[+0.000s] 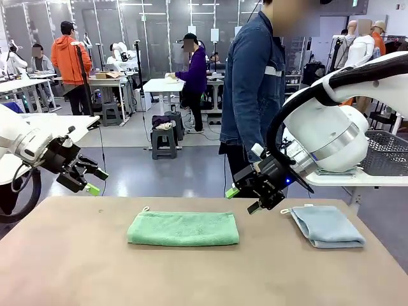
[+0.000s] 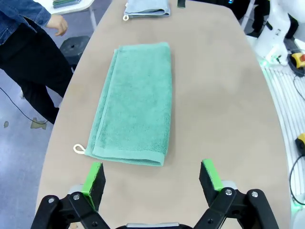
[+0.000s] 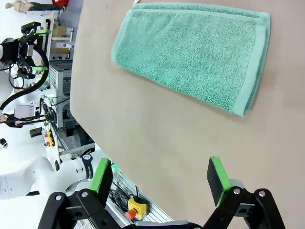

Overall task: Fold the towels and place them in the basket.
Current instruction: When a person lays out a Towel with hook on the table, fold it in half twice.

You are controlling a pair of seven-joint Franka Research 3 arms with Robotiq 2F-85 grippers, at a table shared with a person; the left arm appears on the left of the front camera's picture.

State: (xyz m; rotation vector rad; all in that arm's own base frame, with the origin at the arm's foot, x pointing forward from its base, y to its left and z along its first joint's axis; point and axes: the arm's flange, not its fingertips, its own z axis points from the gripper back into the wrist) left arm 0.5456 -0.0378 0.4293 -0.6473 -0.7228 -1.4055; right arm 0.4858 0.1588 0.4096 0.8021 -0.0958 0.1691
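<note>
On tan lab table [image 1: 64, 255]: green towel [image 1: 183, 228], blue-grey towel [image 1: 328, 226].

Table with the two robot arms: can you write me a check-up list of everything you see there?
Surface: tan rounded table, smooth, holding two towels.
Job's things: folded green terry towel lies flat mid-table; folded pale blue-grey terry towel lies flat toward the right, apart from it.
Clutter: nothing seen.
Grippers: left gripper open and empty, over the table's left edge; right gripper open and empty, above the gap between the towels.
Cables: black cable curves along the right arm.
Surroundings: person in a blue denim jacket stands at the far side; grey mesh basket sits on a white side table at right.
</note>
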